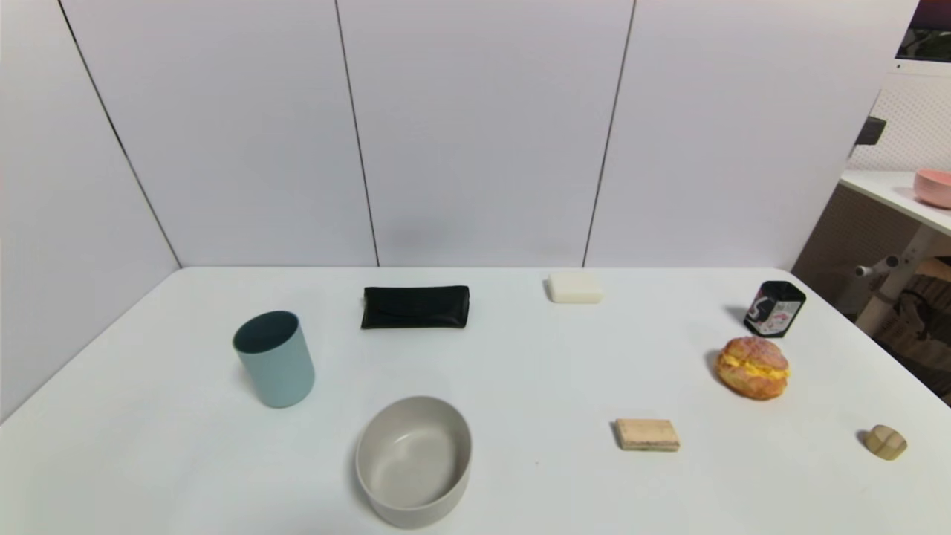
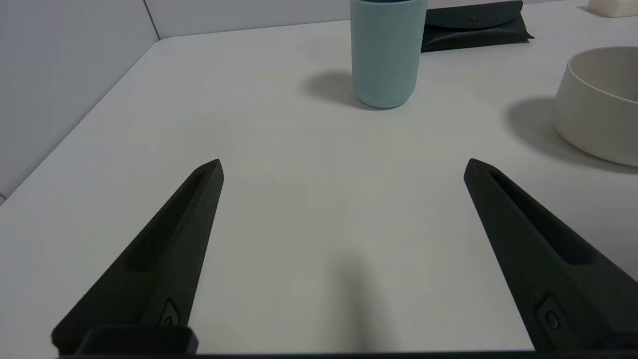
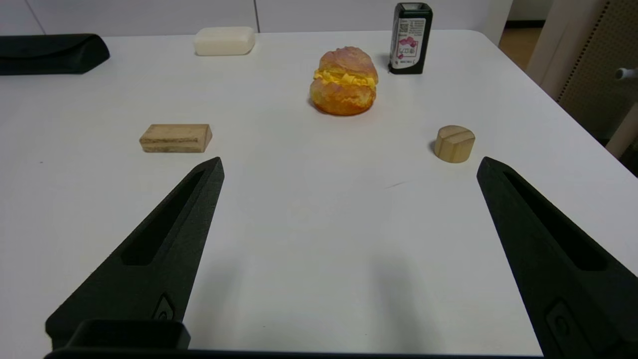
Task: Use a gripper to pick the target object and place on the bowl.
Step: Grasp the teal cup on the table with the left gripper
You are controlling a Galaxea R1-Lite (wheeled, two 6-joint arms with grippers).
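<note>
Nothing picked yet: left gripper hangs low over the table, fingers spread wide and empty, lined up facing the blue-grey tumbler ahead. Tumbler stands upright, long axis vertical, mouth up, just beside the grey-beige bowl on the robot's left. Right gripper idle, equally wide, empty.

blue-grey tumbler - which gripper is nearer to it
Left. The left gripper, open, faces the tumbler with bare table between. The right gripper, open, is over the table's right side, where the tumbler is out of its view.
</note>
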